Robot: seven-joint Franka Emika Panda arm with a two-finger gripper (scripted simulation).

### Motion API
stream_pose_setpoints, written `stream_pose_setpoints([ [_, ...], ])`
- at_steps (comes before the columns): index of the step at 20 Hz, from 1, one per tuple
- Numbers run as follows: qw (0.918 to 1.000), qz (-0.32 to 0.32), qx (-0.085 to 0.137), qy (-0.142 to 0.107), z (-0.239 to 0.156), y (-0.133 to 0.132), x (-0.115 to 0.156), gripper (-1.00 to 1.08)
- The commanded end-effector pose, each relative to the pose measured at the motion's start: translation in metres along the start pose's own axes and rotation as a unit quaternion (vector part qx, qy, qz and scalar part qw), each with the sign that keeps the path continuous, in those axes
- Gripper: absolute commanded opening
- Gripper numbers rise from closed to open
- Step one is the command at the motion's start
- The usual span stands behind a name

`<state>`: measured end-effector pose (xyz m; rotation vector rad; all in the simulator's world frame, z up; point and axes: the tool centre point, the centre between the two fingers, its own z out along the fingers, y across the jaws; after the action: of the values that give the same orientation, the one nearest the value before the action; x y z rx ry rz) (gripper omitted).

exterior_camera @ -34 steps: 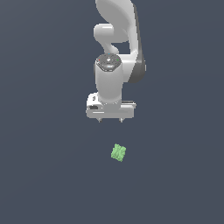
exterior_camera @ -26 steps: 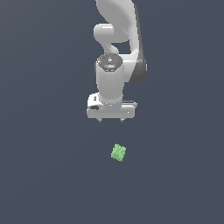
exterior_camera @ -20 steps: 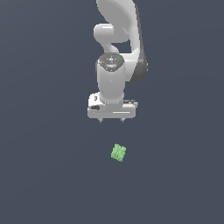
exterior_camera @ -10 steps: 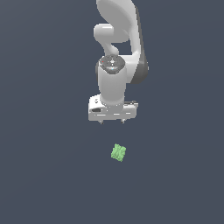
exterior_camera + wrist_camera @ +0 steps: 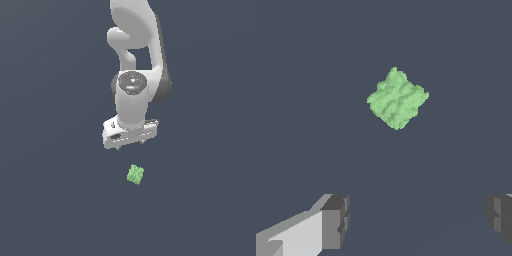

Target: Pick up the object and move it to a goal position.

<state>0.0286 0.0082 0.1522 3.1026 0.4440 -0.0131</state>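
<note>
Light-green object, exterior view: the object point(image 5: 135, 174) is seen lying free on the dark worktop point(image 5: 50, 200), below the hand point(image 5: 130, 144) and apart from it.
Hand, exterior view: short fingertips are seen under the white body; nothing is held.
Object, wrist view: the object point(image 5: 397, 98) is shown bumpy, set cornerwise, ahead of the fingers point(image 5: 336, 221), not between them.
Hand, wrist view: the fingers are spread wide, empty.
Step judged: approach; grasp not yet made.
Next move: the hand is to be centred over the object, then lowered around it.

The white arm point(image 5: 135, 60) reaches down from twelve o'clock in the exterior view, wrist vertical. Its gripper point(image 5: 130, 145) points straight down, jaws spread wide apart, holding nothing.
</note>
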Motion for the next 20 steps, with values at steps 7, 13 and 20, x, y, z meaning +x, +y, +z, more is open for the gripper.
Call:
stream_pose_setpoints([
  [7,0.992,-0.126,-0.002,-0.001,0.016,-0.002,0.026,1.0],
  [13,0.977,-0.213,-0.002,-0.001,0.028,-0.003,0.043,1.0],
  [20,0.9505,-0.311,-0.001,0.001,0.042,-0.003,0.061,1.0],
])
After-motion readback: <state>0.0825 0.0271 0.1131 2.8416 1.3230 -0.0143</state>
